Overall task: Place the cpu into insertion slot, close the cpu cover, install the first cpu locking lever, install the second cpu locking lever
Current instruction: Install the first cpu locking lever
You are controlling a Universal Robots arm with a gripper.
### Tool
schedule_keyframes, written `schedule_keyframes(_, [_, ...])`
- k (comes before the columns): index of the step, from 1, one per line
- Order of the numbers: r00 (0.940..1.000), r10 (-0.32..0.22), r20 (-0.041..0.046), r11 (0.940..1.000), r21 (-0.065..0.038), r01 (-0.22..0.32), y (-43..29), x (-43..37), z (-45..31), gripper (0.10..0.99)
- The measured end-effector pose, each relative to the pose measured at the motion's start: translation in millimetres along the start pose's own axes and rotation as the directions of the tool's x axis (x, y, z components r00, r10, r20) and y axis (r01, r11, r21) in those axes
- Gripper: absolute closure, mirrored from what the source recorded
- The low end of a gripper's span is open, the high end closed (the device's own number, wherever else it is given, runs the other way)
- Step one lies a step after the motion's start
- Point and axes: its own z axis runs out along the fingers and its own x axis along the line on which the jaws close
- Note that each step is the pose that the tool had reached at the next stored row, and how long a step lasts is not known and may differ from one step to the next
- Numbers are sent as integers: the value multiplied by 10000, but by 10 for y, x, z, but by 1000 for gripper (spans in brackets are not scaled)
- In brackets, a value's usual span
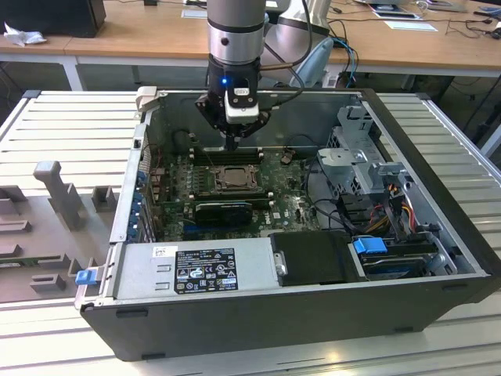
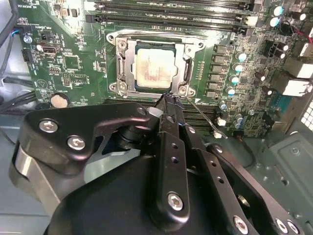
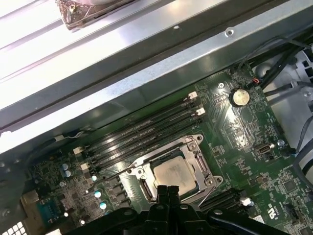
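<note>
See the cpu (image 1: 233, 178) lying flat in the insertion slot (image 1: 211, 188), just above the middle of the exterior view. Note the cpu cover (image 2: 126, 63) shut down over it, with the pale top peeking through the big window. Find the gripper (image 2: 168, 99) low over one corner of the slot, with both fingers (image 2: 172, 128) pressed together and nothing seen between them. Look just beside the tip in the second wrist view for a thin wire lever (image 2: 201, 114), sticking out on a slant and likely not hooked yet. Press on the wire itself, slow and straight down, then nudge it sideways under its catch. Keep the tip off the green board (image 2: 63, 63) and away from the long black memory slots (image 2: 171, 22). Stop pushing at the first hard stop.
</note>
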Motion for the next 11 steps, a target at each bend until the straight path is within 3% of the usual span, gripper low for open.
schedule_keyframes(6, [9978,-669,-29,9978,6,669,0,0,0,980])
schedule_keyframes(11, [9844,-1757,-77,9844,15,1757,0,0,1,980])
